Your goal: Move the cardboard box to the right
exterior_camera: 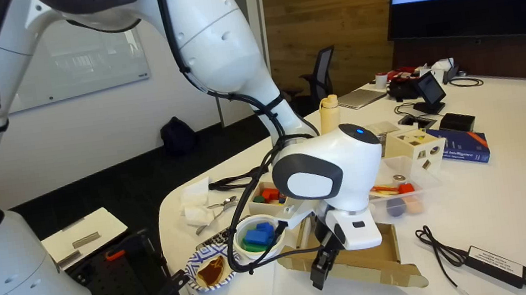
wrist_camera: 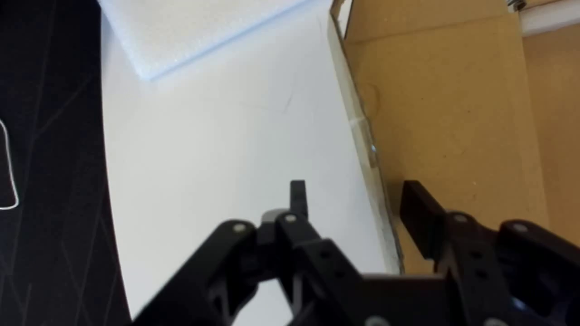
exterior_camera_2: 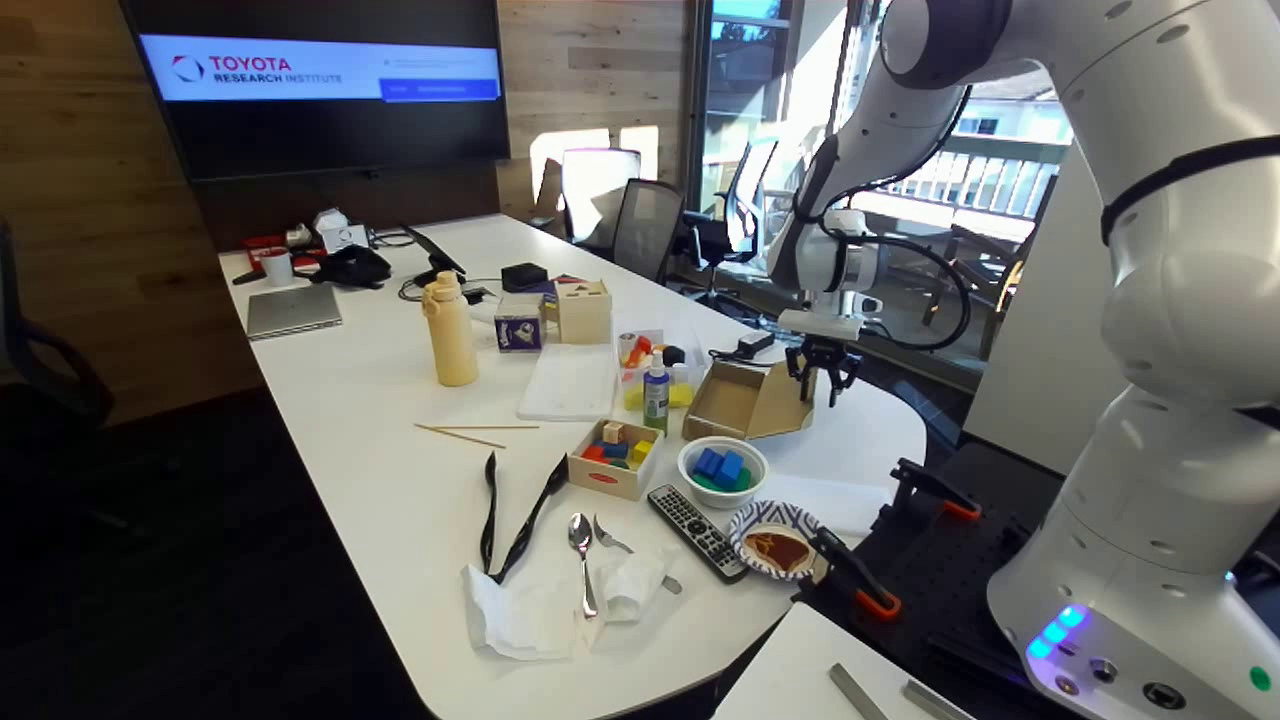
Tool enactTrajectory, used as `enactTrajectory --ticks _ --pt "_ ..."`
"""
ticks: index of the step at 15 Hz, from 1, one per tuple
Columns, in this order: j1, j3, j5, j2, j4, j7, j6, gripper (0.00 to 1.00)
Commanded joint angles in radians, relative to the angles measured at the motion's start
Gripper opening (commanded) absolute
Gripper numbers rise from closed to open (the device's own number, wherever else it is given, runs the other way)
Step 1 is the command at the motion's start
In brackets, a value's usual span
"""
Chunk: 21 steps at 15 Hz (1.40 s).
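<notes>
The cardboard box (exterior_camera: 376, 273) is a shallow tan tray on the white table, with a flap folded outward toward the robot. It also shows in an exterior view (exterior_camera_2: 728, 402) and fills the right of the wrist view (wrist_camera: 448, 113). My gripper (wrist_camera: 356, 199) is open, pointing down at the flap's outer edge. In the wrist view that edge runs between the fingers. One finger is over the cardboard and the other over the table side, with gaps on both sides. The gripper shows at the flap in both exterior views (exterior_camera: 324, 261) (exterior_camera_2: 821, 385). Part of the box is hidden behind the gripper.
A white bowl (exterior_camera_2: 691, 478) of blue and green blocks and a patterned plate (exterior_camera_2: 742, 522) stand beside the box. A spray bottle (exterior_camera_2: 656, 398) and a clear bin (exterior_camera: 426, 192) are close behind it. A black power adapter (exterior_camera: 496, 266) with cable lies at its far side.
</notes>
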<state>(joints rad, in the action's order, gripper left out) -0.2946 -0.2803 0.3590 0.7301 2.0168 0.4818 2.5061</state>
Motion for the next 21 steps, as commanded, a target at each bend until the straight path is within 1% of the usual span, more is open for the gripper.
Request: enactTrajectory --ticks 1,2,4,5,9,12,15,17,19,21 --pt "0.001 -0.006 0.025 -0.008 -0.006 0.024 0.011 0.25" --pt "0.008 -0.016 0.019 -0.018 0.006 0.026 0.018 0.19" --pt "0.020 -0.042 0.002 -0.032 0.027 0.033 0.028 0.03" --pt "0.024 -0.056 -0.004 -0.037 0.038 0.038 0.032 0.00" --pt "0.035 -0.121 -0.021 -0.052 0.094 0.066 0.064 0.01" --pt "0.032 -0.144 -0.017 -0.063 0.126 0.064 0.074 0.01" --pt "0.046 -0.155 -0.036 -0.086 0.156 0.056 0.059 0.01" --pt "0.059 -0.158 -0.066 -0.110 0.177 0.045 0.041 0.01" --pt "0.090 -0.173 -0.118 -0.132 0.200 0.051 0.023 0.01" --pt "0.134 -0.205 -0.192 -0.149 0.220 0.068 -0.003 0.01"
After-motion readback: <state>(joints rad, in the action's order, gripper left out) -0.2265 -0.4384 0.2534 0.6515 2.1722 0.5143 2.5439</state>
